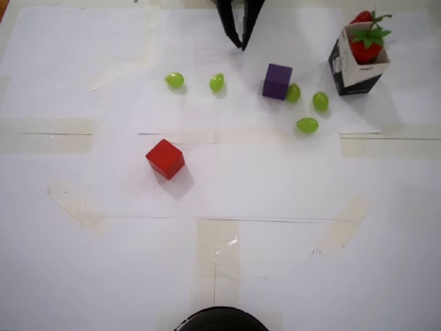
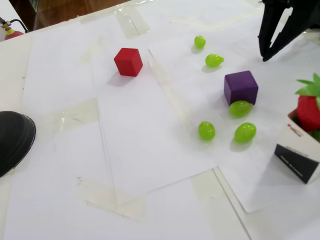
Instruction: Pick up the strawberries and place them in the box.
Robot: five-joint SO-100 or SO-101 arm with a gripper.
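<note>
The strawberries sit piled in the box at the worktop's far right in the overhead view; perhaps two show, the count unclear. The gripper hangs well apart, jaws closed, empty, near the purple cube.

Red cube alone on white paper, well apart from the rest. Purple cube touching one green grape; two more grapes near it, another two left of it in overhead view. Tape strips across paper seams.
</note>
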